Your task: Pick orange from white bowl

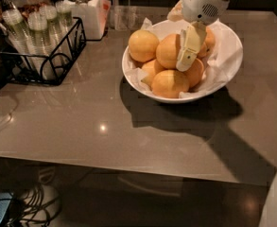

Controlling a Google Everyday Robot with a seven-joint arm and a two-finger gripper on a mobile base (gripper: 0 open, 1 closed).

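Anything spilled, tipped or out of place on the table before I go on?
Nothing stands out. The white bowl sits level on the table with the oranges all inside it. The claw hangs down among them at the bowl's middle. The wire rack of cups and the jar stand upright.

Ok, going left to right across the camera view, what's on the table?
Black wire rack of cups → white lidded jar → white bowl holding oranges. The gripper hangs over the bowl's middle, against the oranges, so it has no separate place.
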